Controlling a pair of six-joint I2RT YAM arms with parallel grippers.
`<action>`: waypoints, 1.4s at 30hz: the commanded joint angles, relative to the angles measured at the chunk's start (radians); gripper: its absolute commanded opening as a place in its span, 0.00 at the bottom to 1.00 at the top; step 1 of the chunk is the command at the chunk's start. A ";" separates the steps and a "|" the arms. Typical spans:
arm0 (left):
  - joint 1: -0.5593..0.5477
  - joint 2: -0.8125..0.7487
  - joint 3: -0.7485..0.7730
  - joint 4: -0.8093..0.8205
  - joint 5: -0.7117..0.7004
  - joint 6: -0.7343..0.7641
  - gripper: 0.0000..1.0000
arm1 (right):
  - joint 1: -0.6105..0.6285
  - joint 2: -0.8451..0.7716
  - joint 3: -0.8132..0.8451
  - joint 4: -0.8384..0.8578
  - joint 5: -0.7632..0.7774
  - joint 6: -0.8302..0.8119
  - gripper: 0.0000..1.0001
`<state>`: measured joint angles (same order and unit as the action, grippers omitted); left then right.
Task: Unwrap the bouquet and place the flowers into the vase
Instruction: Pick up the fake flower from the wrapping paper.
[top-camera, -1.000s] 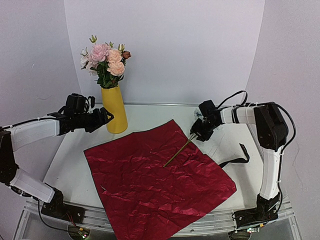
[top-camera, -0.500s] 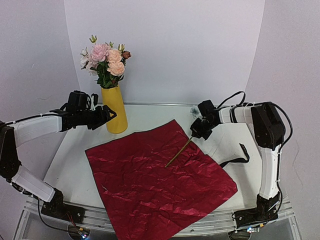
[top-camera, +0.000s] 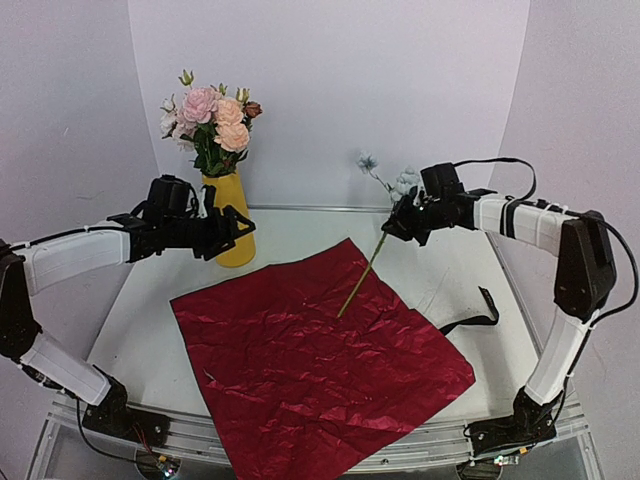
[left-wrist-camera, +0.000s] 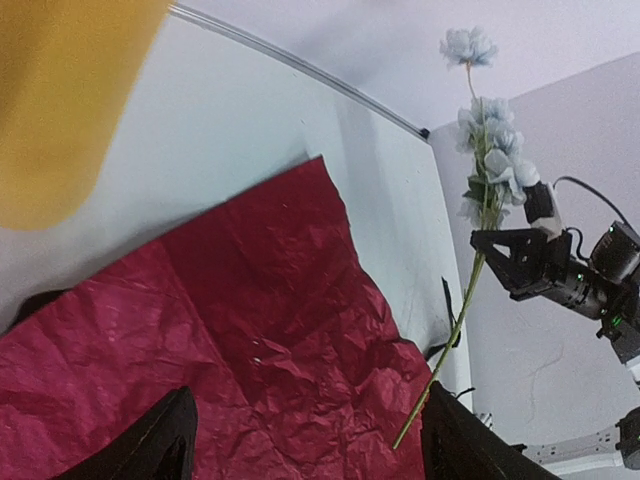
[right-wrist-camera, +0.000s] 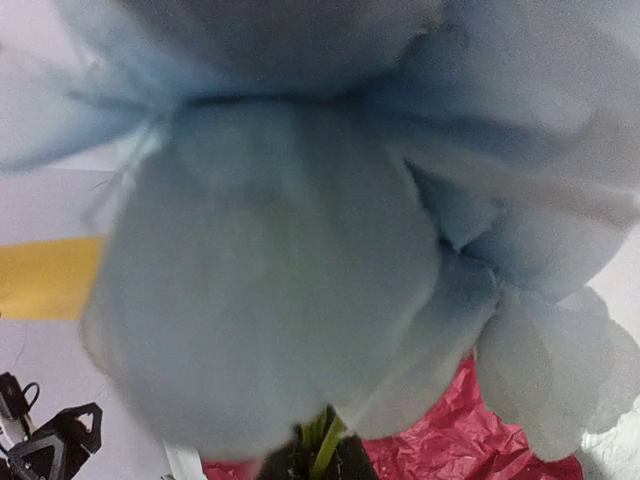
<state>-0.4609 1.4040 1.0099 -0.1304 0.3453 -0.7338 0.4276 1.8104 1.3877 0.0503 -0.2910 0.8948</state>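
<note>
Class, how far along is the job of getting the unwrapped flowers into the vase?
Done: the red paper lies open on the table, and pink and peach flowers stand in the yellow vase. In hand: the right gripper holds a pale blue flower by its stem. Left: setting it in the vase.

my left gripper (top-camera: 238, 235) hangs right before the vase (top-camera: 227, 195), its mouth crowded with blooms (top-camera: 215, 115); air above the red paper (top-camera: 310, 350) lies open.

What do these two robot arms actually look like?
The left arm and right arm have white shells with black joints. The left gripper and right gripper are black, with triangular framed fingers. A thin black cable loops over the right arm.
</note>
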 joint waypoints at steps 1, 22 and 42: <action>-0.102 0.003 0.061 0.047 -0.056 -0.090 0.78 | 0.018 -0.100 -0.081 0.057 -0.165 -0.122 0.00; -0.515 0.185 0.275 0.262 -0.149 -0.339 0.64 | 0.192 -0.436 -0.330 0.166 -0.498 -0.283 0.01; -0.556 0.285 0.364 0.278 -0.207 -0.356 0.19 | 0.193 -0.463 -0.331 0.165 -0.581 -0.322 0.04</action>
<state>-1.0183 1.6941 1.3283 0.1207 0.1784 -1.0828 0.6216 1.3987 1.0515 0.1801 -0.8081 0.6005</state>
